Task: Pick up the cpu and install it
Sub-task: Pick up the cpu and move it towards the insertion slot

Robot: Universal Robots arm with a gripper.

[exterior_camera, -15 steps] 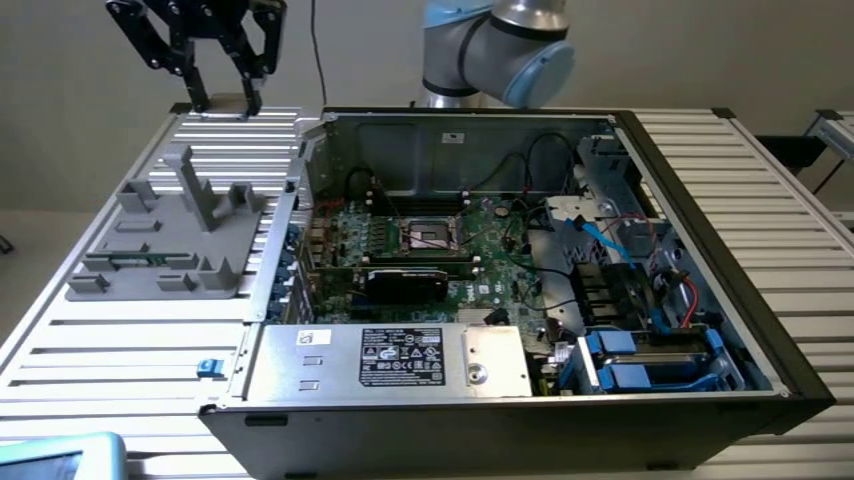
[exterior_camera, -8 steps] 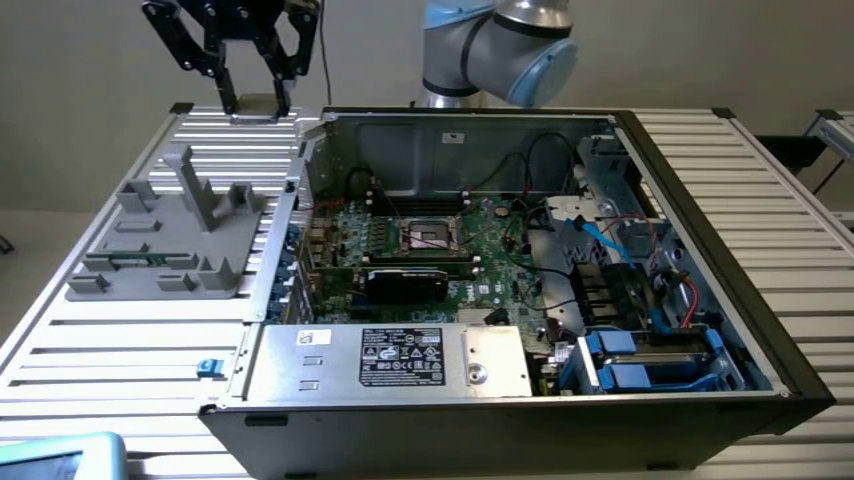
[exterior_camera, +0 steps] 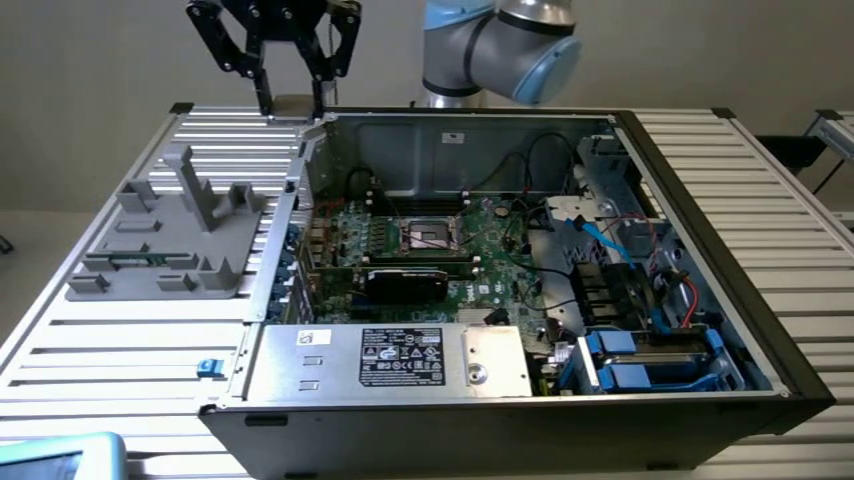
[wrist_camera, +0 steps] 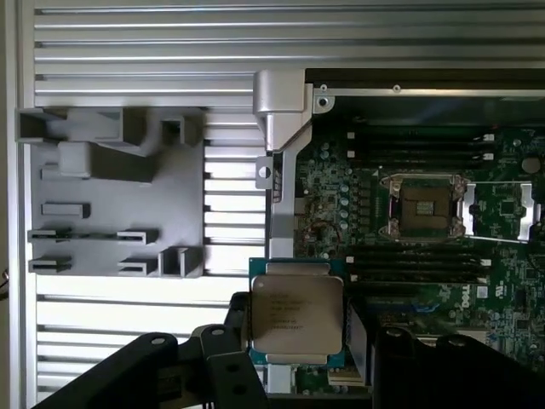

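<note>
The cpu (wrist_camera: 296,313) is a flat square chip with a dull silver top and a thin rim. It sits between my gripper's (wrist_camera: 298,336) two black fingers (wrist_camera: 238,322), which are shut on its opposite edges. In the exterior view my gripper (exterior_camera: 292,103) hangs high over the back corner of the open computer case (exterior_camera: 694,190), on the exterior view's left. The dark square socket (exterior_camera: 430,235) with its metal frame lies open on the green motherboard, well away from the gripper. The wrist view shows the socket (wrist_camera: 423,206) apart from the held chip.
A grey plastic fixture (exterior_camera: 174,235) with upright posts stands on the slatted table (exterior_camera: 120,350), at the exterior view's left of the case. Inside the case are a black card (exterior_camera: 407,283), a power supply box (exterior_camera: 387,360), cables and blue drive bays (exterior_camera: 627,365).
</note>
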